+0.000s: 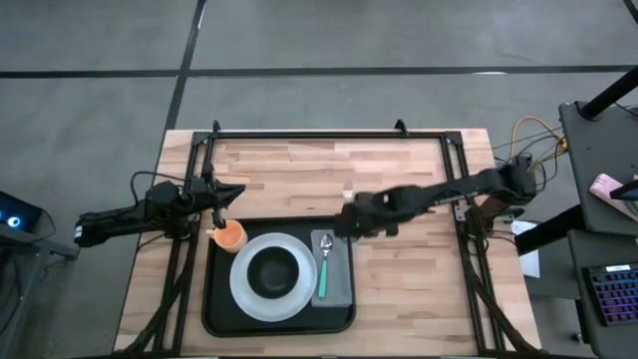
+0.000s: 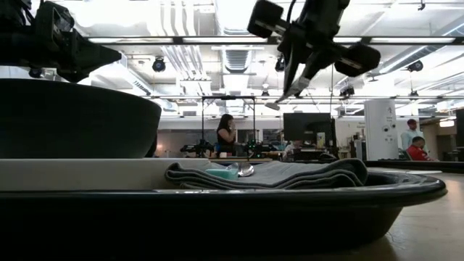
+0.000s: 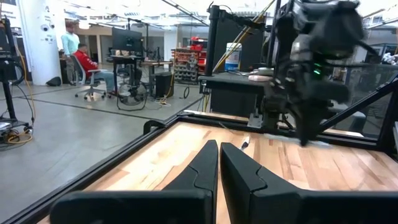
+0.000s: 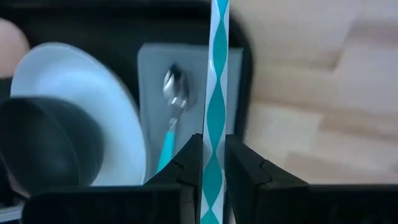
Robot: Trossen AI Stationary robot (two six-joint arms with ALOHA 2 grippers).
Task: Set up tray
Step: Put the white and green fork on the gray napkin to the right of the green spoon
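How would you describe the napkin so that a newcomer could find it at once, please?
Find the black tray near the table's front edge. At its right end, beside the white plate, lies the napkin: flat, grey and rectangular, the only thing with a teal-handled spoon on it.

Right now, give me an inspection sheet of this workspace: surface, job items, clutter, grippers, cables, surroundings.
Surface: wooden table inside a black frame.
Job items: black tray holds a white plate with a black bowl on it, an orange cup, and a grey napkin with a teal-handled spoon on top.
Clutter: nothing seen.
Grippers: right gripper shut on a teal-and-white striped straw, above the napkin; left gripper shut, empty, by the tray's far left corner.
Cables: orange and yellow wires at the right arm's base.
Surroundings: people in the room behind; keyboard on a side desk.
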